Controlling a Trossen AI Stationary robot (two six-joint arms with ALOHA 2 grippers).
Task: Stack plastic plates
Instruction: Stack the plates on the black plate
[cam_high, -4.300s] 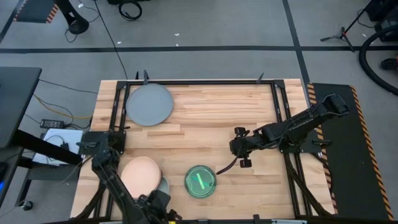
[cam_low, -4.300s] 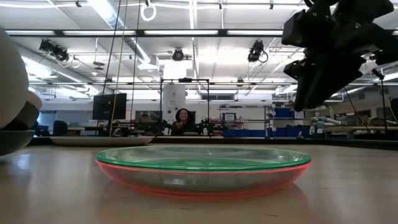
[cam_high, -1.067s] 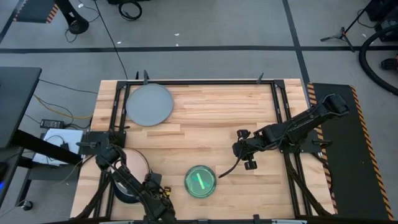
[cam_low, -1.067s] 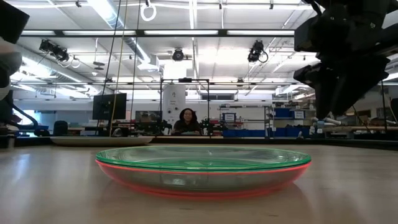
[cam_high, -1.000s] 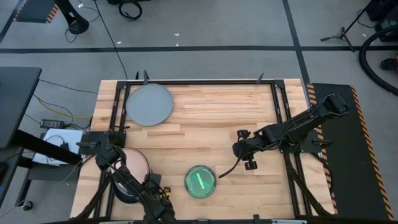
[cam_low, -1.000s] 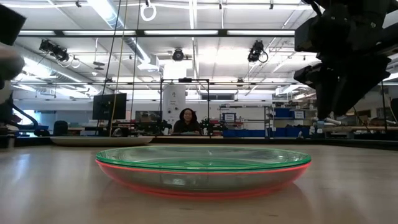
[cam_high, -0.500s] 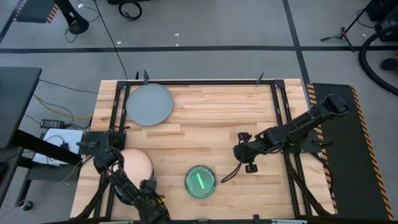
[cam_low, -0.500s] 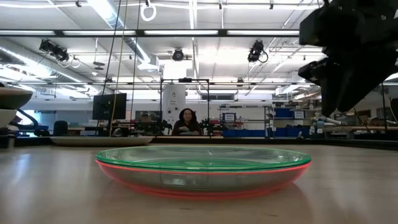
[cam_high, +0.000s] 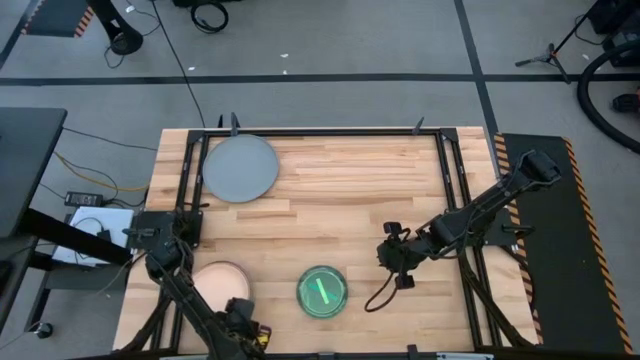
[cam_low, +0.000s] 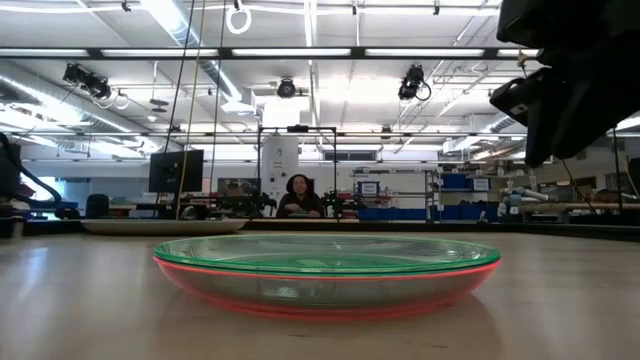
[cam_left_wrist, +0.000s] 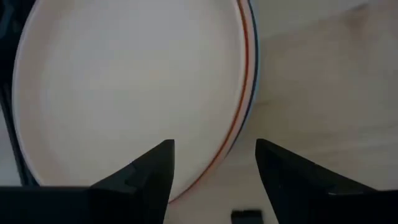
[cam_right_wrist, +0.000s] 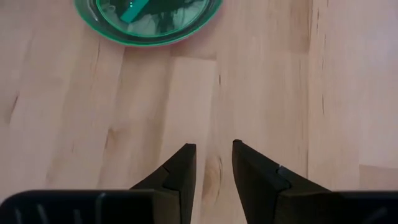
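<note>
A peach plate (cam_high: 222, 283) tops a stack near the table's near left corner; red and blue rims (cam_left_wrist: 244, 93) show under it in the left wrist view. My left gripper (cam_left_wrist: 214, 155) is open, its fingers standing on either side of the stack's near edge; whether they touch it, I cannot tell. A translucent teal plate rests in a red one (cam_high: 322, 291) (cam_low: 325, 265) near the middle of the near edge. The large grey plate (cam_high: 240, 167) lies flat at the far left. My right gripper (cam_high: 393, 255) (cam_right_wrist: 213, 155) hovers to the right of the teal plate, narrowly open.
Black frame rails (cam_high: 447, 170) run along the table's left, right and far sides. Bare wood (cam_high: 340, 200) lies between the grey plate and the near plates. A person (cam_low: 293, 195) sits far off in the room behind the table.
My left arm has swung the peach-topped stack from a tilted, lifted pose to level and brought it down toward the near edge, out of the low view. My right gripper has drifted toward the near edge.
</note>
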